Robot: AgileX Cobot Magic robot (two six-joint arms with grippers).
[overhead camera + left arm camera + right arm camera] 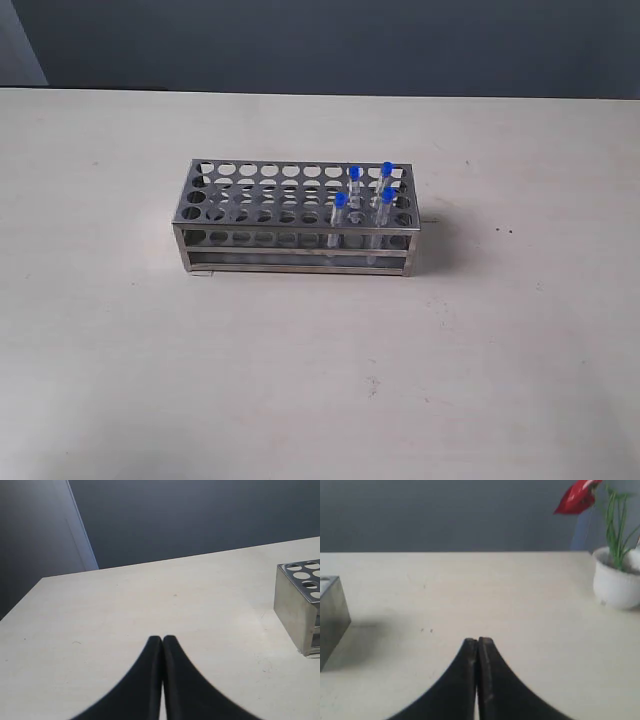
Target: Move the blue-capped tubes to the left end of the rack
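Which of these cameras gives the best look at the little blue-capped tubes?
The exterior view: all four blue-capped tubes stand upright near the right end of the rack, as that view shows it. The left wrist view shows only a rack corner, the right wrist view only its end wall; neither shows any tubes.

Open worktop all round, one block in the middle

In the exterior view the worktop (pixel 300 380) lies bare across the lower half and both sides of the frame, leaving room to approach the rack (pixel 290 262) at centre from the front, left or right. Only the blue-capped tubes (pixel 386 196) stand proud of its top, clustered at its right end. The right wrist view shows a white plant pot (pixel 615 582) on the worktop, well apart from the rack.
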